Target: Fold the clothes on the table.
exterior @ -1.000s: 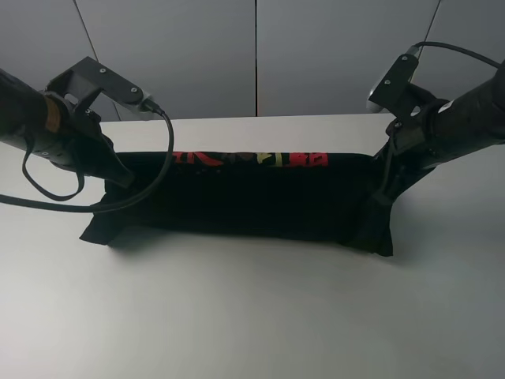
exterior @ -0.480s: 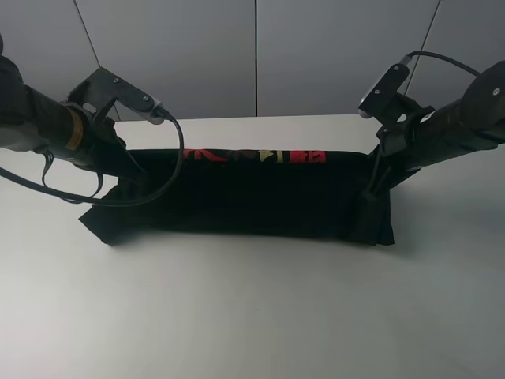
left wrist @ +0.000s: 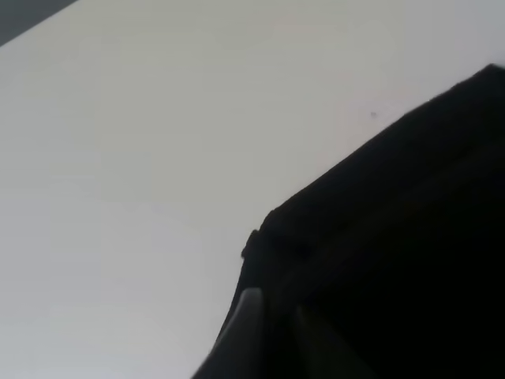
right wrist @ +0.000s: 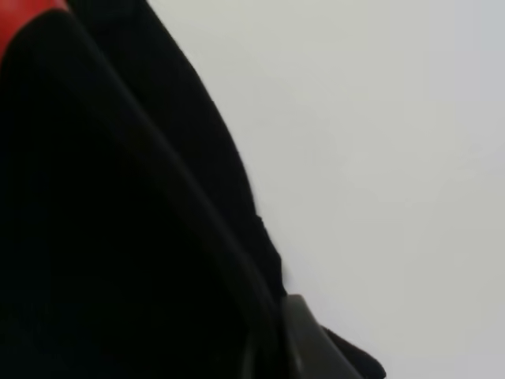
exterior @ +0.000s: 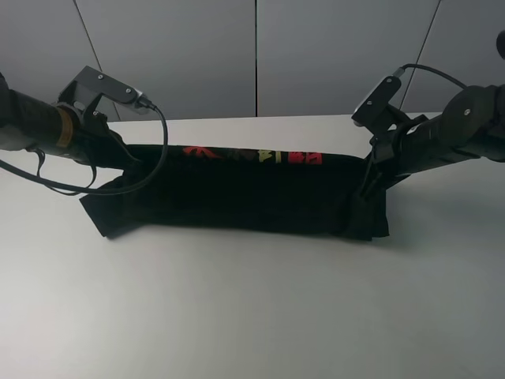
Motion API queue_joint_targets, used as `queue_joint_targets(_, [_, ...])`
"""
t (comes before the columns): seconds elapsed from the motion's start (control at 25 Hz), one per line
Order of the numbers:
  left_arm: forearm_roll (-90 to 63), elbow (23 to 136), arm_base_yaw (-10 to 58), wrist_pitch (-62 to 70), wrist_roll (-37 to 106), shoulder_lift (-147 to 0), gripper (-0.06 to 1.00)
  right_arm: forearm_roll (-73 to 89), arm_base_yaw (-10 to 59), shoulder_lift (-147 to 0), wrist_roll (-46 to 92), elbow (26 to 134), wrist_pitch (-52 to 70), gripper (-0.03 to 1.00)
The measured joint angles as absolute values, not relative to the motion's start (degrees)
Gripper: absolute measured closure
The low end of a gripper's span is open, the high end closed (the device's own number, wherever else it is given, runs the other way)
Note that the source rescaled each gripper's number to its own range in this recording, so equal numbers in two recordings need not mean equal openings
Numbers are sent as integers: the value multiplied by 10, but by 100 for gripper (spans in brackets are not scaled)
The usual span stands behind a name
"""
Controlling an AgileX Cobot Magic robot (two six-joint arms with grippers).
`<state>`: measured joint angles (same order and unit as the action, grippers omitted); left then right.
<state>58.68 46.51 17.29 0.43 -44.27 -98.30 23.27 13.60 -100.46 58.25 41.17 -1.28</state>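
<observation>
The T-shirt (exterior: pixel 252 197) is black and lies as a long, low band across the far half of the white bench (exterior: pixel 252 316), stretched sideways between the two arms. Its far edge runs nearly straight from one gripper to the other. Along that edge, near the middle, shows a strip of the printed characters (exterior: pixel 256 155) in red and yellow. The near edge rests on the bench, and both ends of the band spread out a little there.

The left gripper (exterior: pixel 120 160) sits at the band's left end, by the far edge. In the left wrist view a pale finger (left wrist: pixel 246 320) and a darker one beside it are pressed together, with a fold of the black cloth pinched between them and the bare bench beyond. A black cable (exterior: pixel 160 150) loops from that arm over the left end of the shirt.

The right gripper (exterior: pixel 369 180) sits at the right end, and the cloth drops from it down to the bench. In the right wrist view only one grey finger (right wrist: pixel 304 335) is plain, tight against the cloth. The other is lost in the black, so this gripper appears to be pinching the shirt as well. A patch of red print (right wrist: pixel 24 16) shows at the corner of that view.
</observation>
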Motion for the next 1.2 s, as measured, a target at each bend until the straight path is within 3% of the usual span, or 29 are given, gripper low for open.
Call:
queue_joint_targets(0.08, [587,465,168,20,-444,-990,74,234,135,-1005,580,412,-17,81])
queue_joint_targets(0.16, [587,465,166,32,-448,-995,50,241,133,-1005,577,412,-25,58])
queue_joint_targets(0.28, [588,468,166,39,-471,-995,10,298,133,-1005,563,412,-46,10])
queue_joint_targets(0.36, [588,476,166,51,-493,-996,-2,339,132,-1005,559,412,-47,0])
queue_joint_targets(0.88, [480,494,166,90,-480,-996,-4,460,132,-1006,511,469,100,-3])
queue_joint_targets(1.2, [448,540,166,54,-433,-999,-4,441,132,-1006,541,496,82,-3])
